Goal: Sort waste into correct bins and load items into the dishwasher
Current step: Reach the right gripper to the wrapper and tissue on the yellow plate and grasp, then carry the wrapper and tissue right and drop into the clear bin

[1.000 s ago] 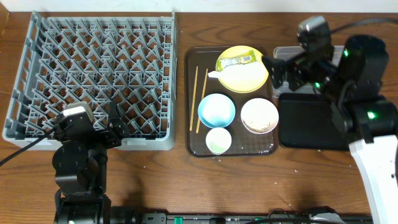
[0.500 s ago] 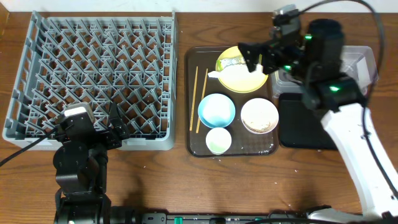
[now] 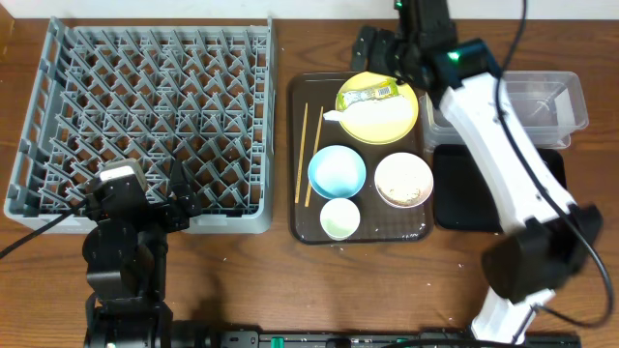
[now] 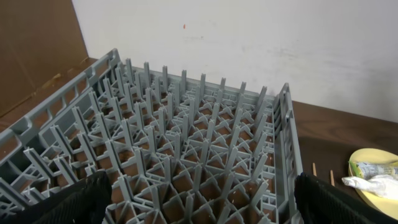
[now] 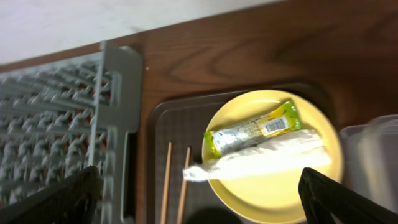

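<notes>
The green-and-yellow wrapper (image 3: pixel 370 94) and the white napkin (image 3: pixel 372 112) lie on the yellow plate (image 3: pixel 392 126) at the back of the brown serving tray (image 3: pixel 300 116). The wrapper (image 5: pixel 252 130), the napkin (image 5: pixel 261 158) and the plate (image 5: pixel 273 193) also show in the right wrist view. My right gripper (image 3: pixel 382 50) (image 5: pixel 199 199) is open and empty, above the plate's far edge. A blue bowl (image 3: pixel 337 171), a white bowl with rice scraps (image 3: pixel 403 180), a small cup (image 3: pixel 339 217) and chopsticks (image 3: pixel 309 153) lie on the tray. My left gripper (image 3: pixel 182 196) (image 4: pixel 199 202) is open over the near edge of the grey dish rack (image 3: pixel 145 106).
The clear tub (image 3: pixel 546 101) stands at the back right, with the black tray (image 3: pixel 493 193) in front of it. My right arm stretches over both bins. The rack (image 4: pixel 186 137) fills the left wrist view. Bare wooden table runs along the front.
My right arm has swung left and back, from over the bins to above the yellow plate's far edge. The left arm has not moved.
</notes>
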### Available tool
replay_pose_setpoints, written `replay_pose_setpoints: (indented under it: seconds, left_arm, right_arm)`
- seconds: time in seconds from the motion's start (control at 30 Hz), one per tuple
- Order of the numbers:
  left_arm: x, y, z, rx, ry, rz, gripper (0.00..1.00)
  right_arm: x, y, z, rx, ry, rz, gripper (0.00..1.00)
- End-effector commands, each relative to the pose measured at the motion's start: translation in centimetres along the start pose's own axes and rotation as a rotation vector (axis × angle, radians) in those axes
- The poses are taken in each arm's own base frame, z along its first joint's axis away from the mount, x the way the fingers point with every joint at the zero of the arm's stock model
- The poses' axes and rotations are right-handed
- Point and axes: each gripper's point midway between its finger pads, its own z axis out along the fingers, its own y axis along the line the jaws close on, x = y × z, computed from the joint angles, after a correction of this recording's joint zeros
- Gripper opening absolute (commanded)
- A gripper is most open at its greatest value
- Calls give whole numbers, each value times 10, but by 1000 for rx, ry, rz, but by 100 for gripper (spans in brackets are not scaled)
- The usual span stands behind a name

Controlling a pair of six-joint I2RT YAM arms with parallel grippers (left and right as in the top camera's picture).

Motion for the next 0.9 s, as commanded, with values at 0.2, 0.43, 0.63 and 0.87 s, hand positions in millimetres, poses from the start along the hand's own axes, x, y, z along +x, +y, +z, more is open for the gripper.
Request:
replay_pose_setpoints:
  seconds: [0.2, 0.43, 0.63, 0.87]
  left_arm:
    - [-11, 2, -4, -9, -27, 1, 95]
    - [-11, 2, -4, -9, -27, 1, 95]
    - [-11, 2, -4, -9, -27, 1, 95]
    - [-11, 2, -4, -9, -27, 1, 95]
  right_arm:
    - [39, -28, 81, 143, 101, 372, 99]
    - [65, -50, 119, 249, 120, 531, 77]
    - [81, -65, 148, 295, 130, 554, 87]
    - [90, -71, 168, 303, 134, 552, 86]
